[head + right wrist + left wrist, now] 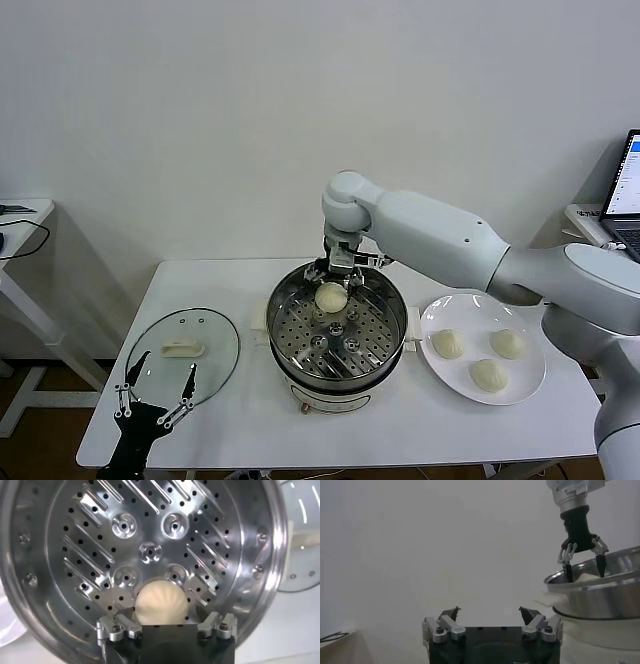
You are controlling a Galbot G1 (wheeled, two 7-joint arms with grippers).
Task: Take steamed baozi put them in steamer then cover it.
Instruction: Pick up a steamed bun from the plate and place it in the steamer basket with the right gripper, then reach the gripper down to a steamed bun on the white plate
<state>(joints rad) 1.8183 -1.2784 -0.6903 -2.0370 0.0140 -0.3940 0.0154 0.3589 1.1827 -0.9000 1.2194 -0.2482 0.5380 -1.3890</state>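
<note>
Right gripper (pixel 343 272) hangs over the far side of the steamer (pixel 385 340), jaws spread wide, gripping nothing; one bun (pixel 331 296) sits on the perforated tray right beneath them, dome up, and whether the fingertips touch it is unclear. Three more buns (pixel 447 343) lie on the white plate (pixel 530 385) just right of the steamer. The glass lid (pixel 215 345) lies flat on the table (pixel 240 425) left of the steamer, its oblong handle (pixel 183 349) running left-right. Left gripper (pixel 155 398) is parked at the lid's near edge, jaws spread, empty.
</note>
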